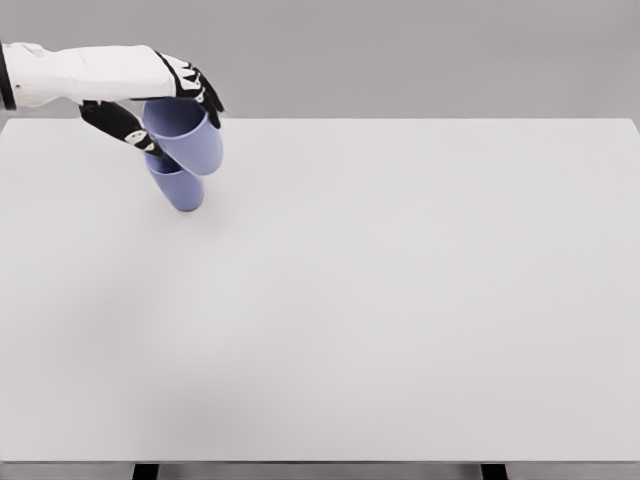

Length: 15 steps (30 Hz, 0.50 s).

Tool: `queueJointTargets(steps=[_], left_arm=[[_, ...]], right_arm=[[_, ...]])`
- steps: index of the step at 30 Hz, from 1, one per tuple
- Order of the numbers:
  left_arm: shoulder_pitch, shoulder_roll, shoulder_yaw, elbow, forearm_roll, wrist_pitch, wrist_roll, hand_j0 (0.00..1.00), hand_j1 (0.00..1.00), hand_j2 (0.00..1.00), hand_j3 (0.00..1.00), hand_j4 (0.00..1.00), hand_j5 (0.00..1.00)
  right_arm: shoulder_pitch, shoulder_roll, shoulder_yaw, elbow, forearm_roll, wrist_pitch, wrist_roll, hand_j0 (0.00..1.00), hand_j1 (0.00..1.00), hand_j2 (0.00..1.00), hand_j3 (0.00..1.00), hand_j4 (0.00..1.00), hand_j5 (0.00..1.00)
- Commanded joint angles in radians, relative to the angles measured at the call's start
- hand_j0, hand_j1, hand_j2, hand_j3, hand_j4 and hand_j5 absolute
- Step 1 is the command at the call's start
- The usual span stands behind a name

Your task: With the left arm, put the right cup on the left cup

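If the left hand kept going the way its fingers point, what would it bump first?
Probably nothing: the left hand, holding the upper cup, points rightward over the table, where nothing shows. Depth is uncertain.

A bare simulated test setup, not a lived-in room — the flat, even rendering shows it. A wide white table (400,300) fills nearly the whole view, its surface without marks or clutter. Behind it lies only a plain grey backdrop (400,50), with no walls, windows or furniture to tell a home or shop. Two dark legs (146,471) show under the table's near edge — the only other fixture visible.
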Motion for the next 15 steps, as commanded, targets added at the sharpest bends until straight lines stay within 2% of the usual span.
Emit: queueJointTargets(steps=[1, 15], left_arm=[[-0.002, 0.008, -0.001, 0.025, 0.009, 0.002, -0.012, 0.60, 0.60, 0.60, 0.60, 0.60, 0.60], [-0.026, -0.006, -0.012, 0.178, 0.006, 0.002, -0.044, 0.61, 0.61, 0.61, 0.61, 0.61, 0.61]], right_arm=[[0.000, 0.000, 0.000, 0.000, 0.000, 0.000, 0.001, 1.00, 1.00, 1.00, 1.00, 1.00, 1.00], [0.000, 0.000, 0.000, 0.000, 0.000, 0.000, 0.000, 1.00, 1.00, 1.00, 1.00, 1.00, 1.00]])
